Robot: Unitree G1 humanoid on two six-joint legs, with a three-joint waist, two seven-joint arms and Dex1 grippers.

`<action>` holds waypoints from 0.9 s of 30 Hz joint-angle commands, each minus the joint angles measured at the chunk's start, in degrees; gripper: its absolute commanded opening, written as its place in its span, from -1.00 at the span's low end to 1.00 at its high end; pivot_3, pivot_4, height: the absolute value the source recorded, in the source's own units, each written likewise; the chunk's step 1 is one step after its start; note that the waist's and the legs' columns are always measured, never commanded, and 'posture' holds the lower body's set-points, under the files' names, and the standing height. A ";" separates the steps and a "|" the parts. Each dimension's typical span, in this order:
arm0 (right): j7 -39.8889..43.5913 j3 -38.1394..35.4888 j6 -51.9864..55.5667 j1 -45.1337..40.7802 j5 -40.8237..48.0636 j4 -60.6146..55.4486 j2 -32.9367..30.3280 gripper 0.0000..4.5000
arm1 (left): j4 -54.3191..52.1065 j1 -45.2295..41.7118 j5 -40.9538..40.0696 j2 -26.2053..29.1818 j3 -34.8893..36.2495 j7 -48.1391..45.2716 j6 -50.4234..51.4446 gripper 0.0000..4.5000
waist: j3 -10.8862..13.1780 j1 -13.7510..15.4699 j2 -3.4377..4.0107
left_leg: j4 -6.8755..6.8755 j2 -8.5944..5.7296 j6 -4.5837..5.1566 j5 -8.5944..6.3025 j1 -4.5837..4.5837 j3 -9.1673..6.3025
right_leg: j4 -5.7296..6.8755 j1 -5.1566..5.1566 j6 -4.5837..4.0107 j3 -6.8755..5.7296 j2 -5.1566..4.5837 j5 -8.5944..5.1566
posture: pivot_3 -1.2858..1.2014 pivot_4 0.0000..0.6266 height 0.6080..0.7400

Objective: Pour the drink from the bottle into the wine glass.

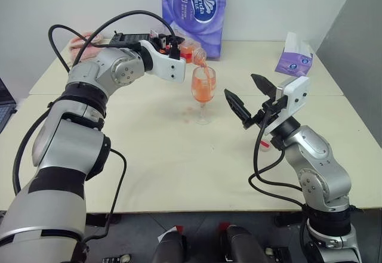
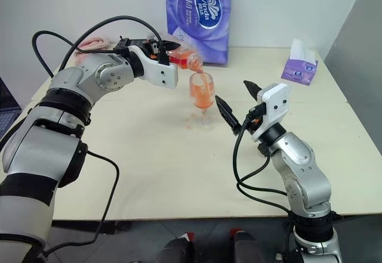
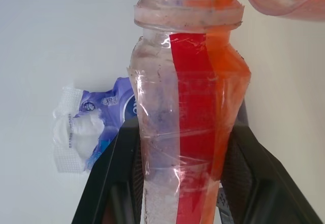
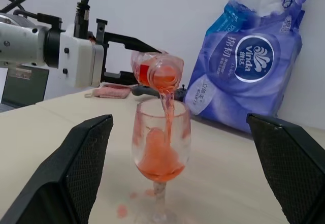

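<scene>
Your left claw [image 4: 109, 56] is clamped on the bottle [image 4: 155, 70], holding it tipped nearly level with its open mouth directly above the rim of the wine glass [image 4: 161, 150]. That placement lets the drink [image 4: 167, 107] fall as a thin stream straight into the bowl rather than past it. The wrist view shows the two black fingers [image 3: 109, 183] pressing the squarish body from either side, below the neck, so the mouth stays unobstructed. The cap is off the neck.

Your right claw [image 1: 250, 99] stands with its fingers wide apart and holds nothing. It sits just beside the glass on the right, pointing toward it, so its camera frames both the stem and the stream; you may judge this a watching or steadying posture, ready to guard the glass.

The wine glass stands upright on the pale surface [image 1: 149, 155], near the middle, in front of a purple tissue pack [image 1: 197, 6]. A smaller tissue box [image 1: 294, 57] lies well apart to the right. The bowl is clear, with orange-red liquid pooled in its lower part and film streaking its wall. The bottle is clear plastic with a red label strip; liquid remains along its lower side. A few orange drops mark the surface [image 4: 122, 210] by the foot, so some spill has occurred. Pouring appears partly done.
</scene>
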 commanded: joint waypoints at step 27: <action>14.61 3.49 -4.57 13.32 0.03 -4.69 -10.55 1.00 | -19.41 19.46 -46.07 -9.55 35.89 -12.46 38.96 -0.25 | -0.04 -0.19 0.04 | 0.68 0.02 0.02 -0.01 -0.71 -0.21 | 0.31 -0.42 0.00 -0.09 -0.01 0.02 | 0.03 -0.52 1.00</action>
